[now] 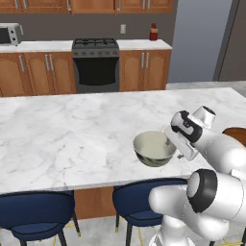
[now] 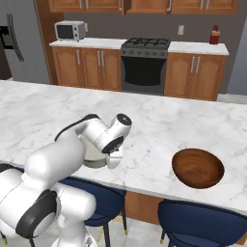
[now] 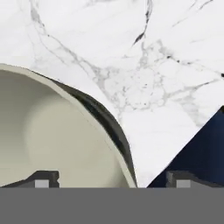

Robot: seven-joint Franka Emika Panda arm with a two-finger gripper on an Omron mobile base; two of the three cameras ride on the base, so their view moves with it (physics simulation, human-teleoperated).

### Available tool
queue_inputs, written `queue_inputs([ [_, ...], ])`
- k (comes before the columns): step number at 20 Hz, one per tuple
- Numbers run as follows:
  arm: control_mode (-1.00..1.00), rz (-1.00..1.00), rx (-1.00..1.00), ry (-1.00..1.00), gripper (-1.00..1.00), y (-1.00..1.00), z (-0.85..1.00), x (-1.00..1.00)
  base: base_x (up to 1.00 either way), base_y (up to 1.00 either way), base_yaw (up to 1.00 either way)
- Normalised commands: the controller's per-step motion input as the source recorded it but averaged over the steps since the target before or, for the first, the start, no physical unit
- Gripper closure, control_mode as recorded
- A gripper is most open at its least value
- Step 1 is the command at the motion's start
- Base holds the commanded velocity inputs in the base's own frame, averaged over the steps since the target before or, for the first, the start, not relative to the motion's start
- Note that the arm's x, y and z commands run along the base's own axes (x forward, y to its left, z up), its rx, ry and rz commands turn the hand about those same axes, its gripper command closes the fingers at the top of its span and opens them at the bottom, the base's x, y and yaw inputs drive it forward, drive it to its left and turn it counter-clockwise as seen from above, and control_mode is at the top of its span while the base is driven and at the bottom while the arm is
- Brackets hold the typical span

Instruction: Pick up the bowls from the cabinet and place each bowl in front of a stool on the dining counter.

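The pale cream-green bowl (image 1: 153,148) sits upright on the dining counter (image 1: 72,129) near its front edge, above a navy stool (image 1: 141,202). My gripper (image 1: 172,144) is at the bowl's right rim and open. In the hand view its tips straddle the dark-smudged rim of the bowl (image 3: 65,131), one tip over the inside and one outside, both clear of it. The dark brown bowl (image 2: 198,168) rests on the counter (image 2: 159,125) further right, in front of another stool (image 2: 202,224). Wall cabinets (image 1: 91,5) line the top edge; I cannot tell which is the task's cabinet.
A third stool (image 1: 36,214) stands at the counter's front left. Across the aisle are a black stove (image 1: 96,65), base cabinets (image 1: 144,69), a microwave (image 2: 70,30) and a red bottle (image 1: 153,32). A fridge (image 2: 17,43) stands at the far left.
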Motion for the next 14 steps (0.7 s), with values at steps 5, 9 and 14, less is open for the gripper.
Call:
queue_inputs([
  [5,-1.00,0.01,-0.12,0.00,-1.00,0.02,0.97,-0.54,0.00,0.00,0.00],
  [9,-1.00,0.01,-0.16,0.00,-1.00,0.02,1.00,-0.95,0.00,0.00,0.00],
  [14,-1.00,0.06,-0.18,-0.01,-1.00,0.20,1.00,-1.00,0.00,0.00,0.00],
])
